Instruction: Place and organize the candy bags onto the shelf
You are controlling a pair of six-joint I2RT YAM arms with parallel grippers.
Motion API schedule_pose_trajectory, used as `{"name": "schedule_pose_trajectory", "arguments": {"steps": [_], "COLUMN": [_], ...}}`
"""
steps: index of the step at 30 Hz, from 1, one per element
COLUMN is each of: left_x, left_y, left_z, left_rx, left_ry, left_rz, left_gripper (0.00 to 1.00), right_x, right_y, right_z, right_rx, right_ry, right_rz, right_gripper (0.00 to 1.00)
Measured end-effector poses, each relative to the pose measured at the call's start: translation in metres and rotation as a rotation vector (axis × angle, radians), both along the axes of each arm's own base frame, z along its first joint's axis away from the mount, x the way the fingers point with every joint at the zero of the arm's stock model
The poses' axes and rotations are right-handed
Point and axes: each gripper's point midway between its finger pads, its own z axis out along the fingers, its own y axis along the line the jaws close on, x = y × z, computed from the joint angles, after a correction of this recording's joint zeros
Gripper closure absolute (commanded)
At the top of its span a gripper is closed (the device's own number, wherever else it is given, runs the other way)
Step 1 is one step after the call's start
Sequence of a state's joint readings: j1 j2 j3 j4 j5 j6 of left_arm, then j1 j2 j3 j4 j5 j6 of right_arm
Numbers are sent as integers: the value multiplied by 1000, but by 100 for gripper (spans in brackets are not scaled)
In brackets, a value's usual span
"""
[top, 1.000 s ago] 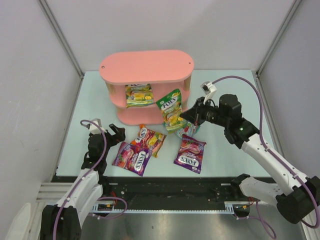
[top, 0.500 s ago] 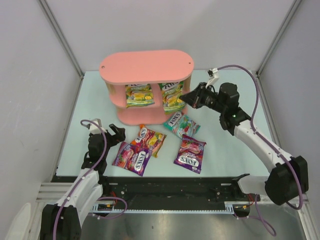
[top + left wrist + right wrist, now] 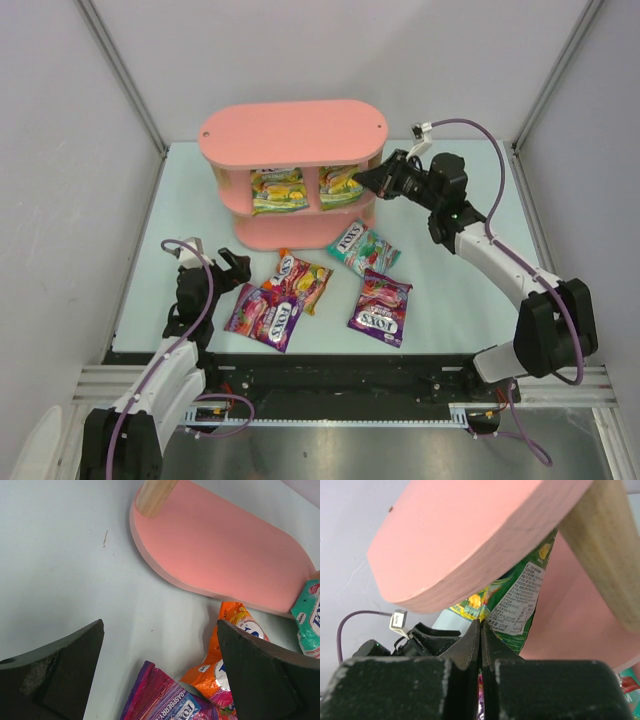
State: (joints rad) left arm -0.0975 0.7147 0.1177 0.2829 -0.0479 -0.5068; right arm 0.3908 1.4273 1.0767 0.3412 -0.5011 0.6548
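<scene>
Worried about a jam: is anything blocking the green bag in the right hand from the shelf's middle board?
Nothing visible does. The green bag, pinched in the right hand, is already under the top board of the shelf, beside another bag.

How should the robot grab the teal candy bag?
Probably pinch the far right edge of the teal candy bag, coming down from above. It lies flat, so only an edge can be pinched; that side faces bare table, while the shelf and a purple bag crowd the others.

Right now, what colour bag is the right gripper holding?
Yellow-green bag; clearest in top view.
</scene>
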Motion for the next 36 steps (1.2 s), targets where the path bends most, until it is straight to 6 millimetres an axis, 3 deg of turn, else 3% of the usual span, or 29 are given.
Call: {"name": "schedule_pose_trajectory", "arguments": {"steps": [12,25,36], "left_x": [0,0,0], "left_y": [0,1,1], "left_z": [0,0,0], "left_rx": [0,0,-1], "left_ry": [0,0,0], "left_rz": [1,4,5], "left_gripper": [0,0,0], "right_x": [29,40,37], "right_y": [8,17,25], "right_z": [-24,-31,-33], "right_rx": [11,33,38], "right_ry": [51,64,69], "right_rz": [-23,-38,-35], "right_gripper": [100,100,100]}}
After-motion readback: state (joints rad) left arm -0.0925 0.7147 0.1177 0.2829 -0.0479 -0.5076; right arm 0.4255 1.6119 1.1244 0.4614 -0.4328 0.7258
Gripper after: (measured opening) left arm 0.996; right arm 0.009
